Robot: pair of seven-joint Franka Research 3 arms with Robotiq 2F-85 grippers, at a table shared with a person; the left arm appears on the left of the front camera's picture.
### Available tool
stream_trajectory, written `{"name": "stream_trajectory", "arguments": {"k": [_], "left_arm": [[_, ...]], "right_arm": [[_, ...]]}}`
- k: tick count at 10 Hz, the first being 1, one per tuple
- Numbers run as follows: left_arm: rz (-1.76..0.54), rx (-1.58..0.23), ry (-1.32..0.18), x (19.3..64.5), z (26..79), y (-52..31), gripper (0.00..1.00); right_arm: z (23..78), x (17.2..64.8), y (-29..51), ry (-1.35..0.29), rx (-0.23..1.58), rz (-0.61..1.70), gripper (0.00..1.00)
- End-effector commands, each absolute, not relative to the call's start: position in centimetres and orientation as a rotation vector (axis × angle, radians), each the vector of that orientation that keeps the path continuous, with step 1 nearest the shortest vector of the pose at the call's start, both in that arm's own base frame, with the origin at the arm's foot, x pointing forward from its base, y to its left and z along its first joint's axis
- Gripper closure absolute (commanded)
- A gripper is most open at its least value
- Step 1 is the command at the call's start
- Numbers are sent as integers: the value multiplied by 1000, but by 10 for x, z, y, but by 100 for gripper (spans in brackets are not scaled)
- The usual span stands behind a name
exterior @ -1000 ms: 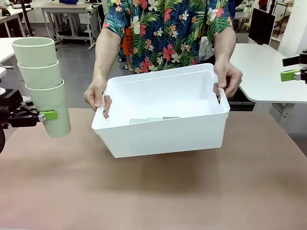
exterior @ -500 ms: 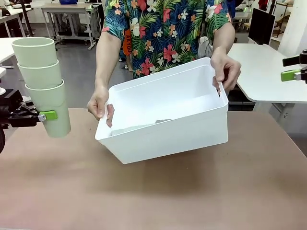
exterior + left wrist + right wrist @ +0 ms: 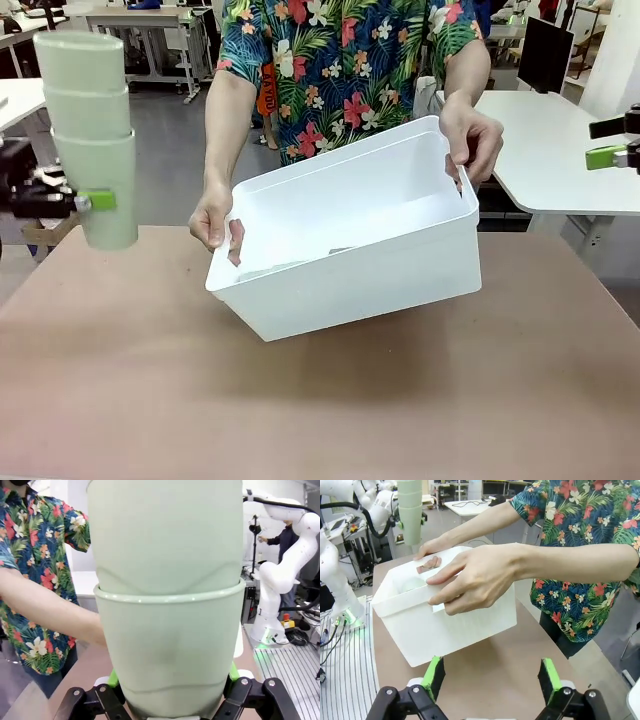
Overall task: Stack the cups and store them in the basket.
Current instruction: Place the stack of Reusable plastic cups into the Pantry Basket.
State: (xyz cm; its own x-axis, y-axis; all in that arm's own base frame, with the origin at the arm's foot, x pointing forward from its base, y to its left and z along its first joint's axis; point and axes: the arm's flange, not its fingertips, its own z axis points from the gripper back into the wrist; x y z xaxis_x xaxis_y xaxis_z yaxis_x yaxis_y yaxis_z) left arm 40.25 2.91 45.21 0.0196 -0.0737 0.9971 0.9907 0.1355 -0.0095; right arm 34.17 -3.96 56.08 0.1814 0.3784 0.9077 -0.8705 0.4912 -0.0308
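A stack of three pale mint green cups (image 3: 92,135) hangs upright at the far left of the front view, above the table's left edge. My left gripper (image 3: 90,202) is shut on the bottom cup; up close in the left wrist view the stacked cups (image 3: 167,605) sit between its fingers. A person holds the white basket (image 3: 350,235) in both hands above the middle of the table, tilted with its open top facing me and its left end lower. The same basket (image 3: 440,605) lies ahead of my right gripper (image 3: 490,677), which is open and holds nothing. Its green pad (image 3: 605,156) pokes in at the right edge.
The brown table (image 3: 320,400) stretches bare below the basket. White tables (image 3: 560,150) stand behind at the right and left. The person's hands (image 3: 215,220) grip the basket's two short ends.
My left gripper has lifted the cup stack and shifted it slightly. The person has tilted the basket more, its right end raised. My right gripper has not moved.
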Motion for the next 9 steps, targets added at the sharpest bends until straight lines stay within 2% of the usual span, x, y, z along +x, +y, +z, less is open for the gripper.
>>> {"name": "stream_trajectory", "arguments": {"k": [1, 5, 9], "left_arm": [[-1125, -1012, -1171, 408, 501, 3, 14], [-1262, -863, -1021, 424, 565, -88, 14], [-1419, -716, -909, 432, 590, -172, 14]], "right_arm": [[561, 344, -39, -1073, 587, 954, 0], [561, 344, -39, -1073, 587, 954, 0], [561, 344, -39, -1073, 587, 954, 0]]}}
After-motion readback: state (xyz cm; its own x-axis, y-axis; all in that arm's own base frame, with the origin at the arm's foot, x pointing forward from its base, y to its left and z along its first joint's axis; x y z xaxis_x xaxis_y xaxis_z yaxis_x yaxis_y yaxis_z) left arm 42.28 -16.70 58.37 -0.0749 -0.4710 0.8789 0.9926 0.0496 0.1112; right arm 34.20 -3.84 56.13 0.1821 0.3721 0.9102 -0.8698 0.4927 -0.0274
